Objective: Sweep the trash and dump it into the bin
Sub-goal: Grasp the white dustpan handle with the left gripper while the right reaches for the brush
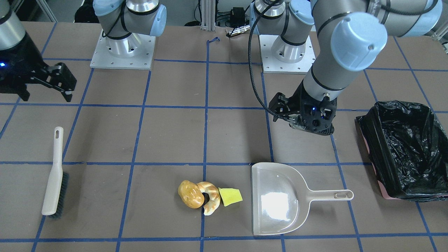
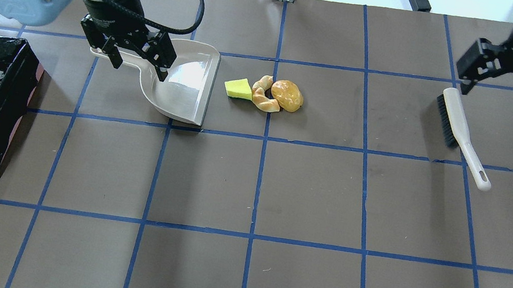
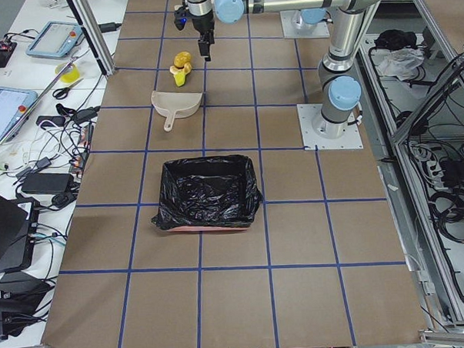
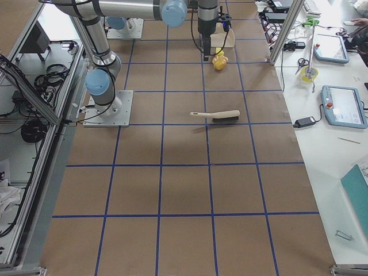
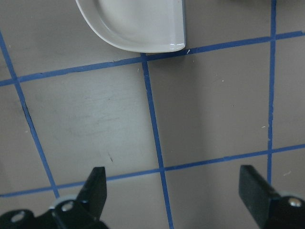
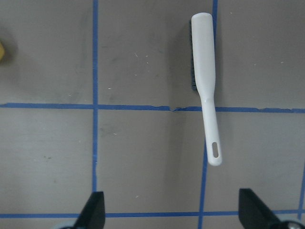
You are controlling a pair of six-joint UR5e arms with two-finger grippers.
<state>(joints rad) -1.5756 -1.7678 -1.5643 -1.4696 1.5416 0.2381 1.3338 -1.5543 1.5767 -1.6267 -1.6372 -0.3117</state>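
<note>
The trash lies together on the table: a golden-brown potato-like lump (image 1: pixel 190 194), a tan croissant-like piece (image 1: pixel 212 200) and a yellow sponge wedge (image 1: pixel 230 196). They also show in the overhead view as lump (image 2: pixel 287 95), croissant piece (image 2: pixel 264 99) and sponge (image 2: pixel 238 89). The bin (image 1: pixel 376 140), lined with a black bag, stands at the table's left end (image 2: pixel 20 73). My left gripper (image 2: pixel 138 59) is open and empty, above bare table beside the dustpan. My right gripper (image 2: pixel 498 83) is open and empty, above the table near the brush's handle end.
A beige dustpan (image 2: pixel 188 85) lies empty beside the sponge, mouth toward the trash; its rim shows in the left wrist view (image 5: pixel 138 28). A beige brush (image 2: pixel 461 134) with dark bristles lies on the right side and shows in the right wrist view (image 6: pixel 205 86).
</note>
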